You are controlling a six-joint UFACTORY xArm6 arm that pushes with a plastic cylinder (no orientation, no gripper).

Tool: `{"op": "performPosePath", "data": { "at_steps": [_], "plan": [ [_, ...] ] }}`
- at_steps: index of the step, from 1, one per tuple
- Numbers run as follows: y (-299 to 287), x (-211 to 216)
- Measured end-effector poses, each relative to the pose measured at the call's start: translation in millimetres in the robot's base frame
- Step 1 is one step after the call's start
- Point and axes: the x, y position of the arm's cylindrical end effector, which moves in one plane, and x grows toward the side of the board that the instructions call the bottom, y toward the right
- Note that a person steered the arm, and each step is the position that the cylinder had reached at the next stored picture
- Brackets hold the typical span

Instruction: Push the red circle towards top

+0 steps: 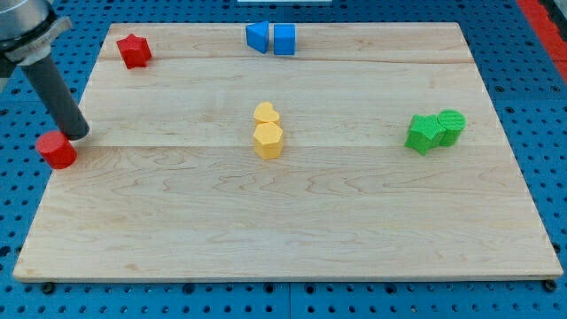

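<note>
While the red circle (58,150) sits at the far left edge of the board (292,230), about mid-height in the frame and half overhanging the rim, my tip (78,133) rests just to its upper right, touching it or very nearly so — the gap cannot be made out. The rod is dark, smooth and round, leaning up toward the frame's upper left corner. It carries no jaws or fingers, so of open or closed I cannot tell anything; it is a bare stick.

No container shows anywhere: every block lies loose on the flat board. The board is pale wood with a fine lengthwise grain and faint plank seams, lying on a blue perforated base (549,115).

At upper left a red star (134,50) stands well above the circle. At top centre two blue blocks (271,38) touch side by side — one cube-like, the other angled. In the middle a yellow pair (267,129) touches too, a hexagon below and a rounded piece above it. At right, two green blocks (435,130) press together, a ridged round one beside a star-like one. All blocks look matte and solid.
</note>
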Motion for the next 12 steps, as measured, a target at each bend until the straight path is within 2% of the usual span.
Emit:
{"op": "performPosePath", "data": {
  "at_steps": [1, 2, 3, 4, 7, 8, 9, 11, 12],
  "plan": [
    [70.7, 34.6],
    [34.1, 90.5],
    [-21.4, 100.1],
    [-25.7, 97.2],
    [-25.7, 72.3],
    [-25.6, 26.2],
    [-25.8, 5.0],
    [-12.2, -91.8],
    [-21.9, -89.6]
  ]
}}
